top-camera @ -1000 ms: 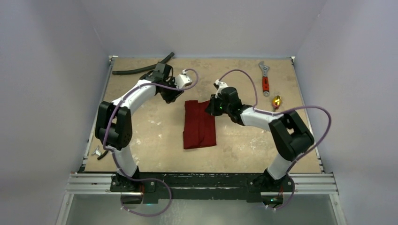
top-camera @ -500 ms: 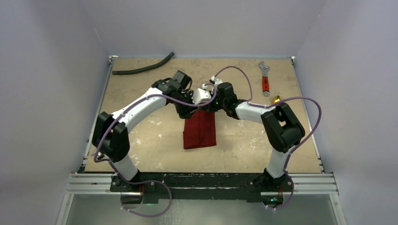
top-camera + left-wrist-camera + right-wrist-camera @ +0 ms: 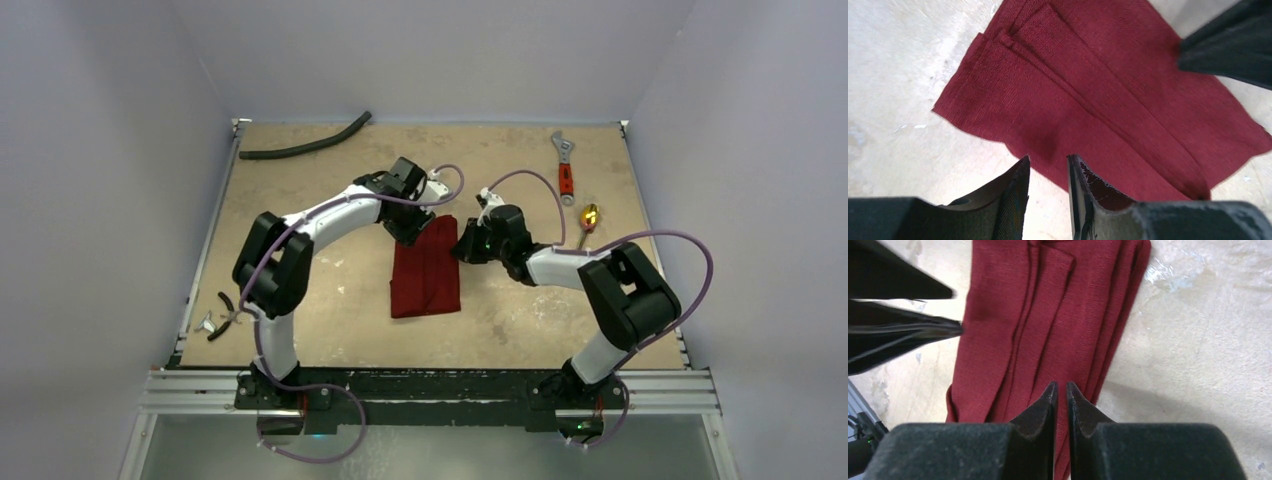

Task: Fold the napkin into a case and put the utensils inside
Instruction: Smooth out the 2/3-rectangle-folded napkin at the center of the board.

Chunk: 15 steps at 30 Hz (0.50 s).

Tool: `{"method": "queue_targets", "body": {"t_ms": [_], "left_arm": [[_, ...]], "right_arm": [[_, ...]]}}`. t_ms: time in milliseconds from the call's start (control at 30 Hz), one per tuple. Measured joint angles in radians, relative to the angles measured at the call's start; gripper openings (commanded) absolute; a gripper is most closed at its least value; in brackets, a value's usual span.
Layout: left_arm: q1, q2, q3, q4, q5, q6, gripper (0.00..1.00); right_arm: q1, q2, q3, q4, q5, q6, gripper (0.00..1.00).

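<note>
You have a beige, stone-patterned tabletop [image 3: 330, 290] walled in by pale panels, with both arms reaching out over its middle. The white-and-black left arm [image 3: 320, 215] arcs in from the left. The matching right arm [image 3: 600, 280] bends in from the right. Their wrists come near each other at the far end of the cloth.

The dark red soft cloth napkin [image 3: 426, 272] lies flat at the centre of the table. It is folded into a narrow rectangle, long side running away from you, with lengthwise pleats showing in both wrist views [image 3: 1108, 90] [image 3: 1058, 325]. Nothing gold lies on it in any view.

A black curved rubber hose [image 3: 305, 145] lies along the far left corner. A silver adjustable wrench with a red handle [image 3: 565, 170] lies far right.

Your left gripper [image 3: 418, 228] is at the napkin's far left corner. Its wrist view shows the two black fingers with a narrow gap between them and nothing in it [image 3: 1048, 162], over the cloth's edge. Your right gripper [image 3: 465, 245] sits at the far right corner. Its fingertips are drawn almost together, only a slit between them [image 3: 1060, 386], above the pleated edge. You cannot tell whether they touch the cloth.

The shiny gold-coloured metal utensil [image 3: 590, 215] lies just near the wrench's handle, well apart from the napkin. A small dark-handled tool [image 3: 220, 318] rests at the table's left edge.
</note>
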<state>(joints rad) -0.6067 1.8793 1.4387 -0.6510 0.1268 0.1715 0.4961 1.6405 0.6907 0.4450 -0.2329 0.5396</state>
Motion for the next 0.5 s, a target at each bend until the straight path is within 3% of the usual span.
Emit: {"method": "queue_targets", "body": {"t_ms": [300, 500], "left_arm": [[0.003, 0.162, 0.037, 0.011, -0.03, 0.028, 0.29], [-0.002, 0.233, 0.138, 0.025, -0.027, 0.104, 0.28]], "right_arm": [[0.0, -0.014, -0.101, 0.079, -0.046, 0.001, 0.02], [0.0, -0.147, -0.233, 0.096, -0.077, 0.012, 0.0]]}}
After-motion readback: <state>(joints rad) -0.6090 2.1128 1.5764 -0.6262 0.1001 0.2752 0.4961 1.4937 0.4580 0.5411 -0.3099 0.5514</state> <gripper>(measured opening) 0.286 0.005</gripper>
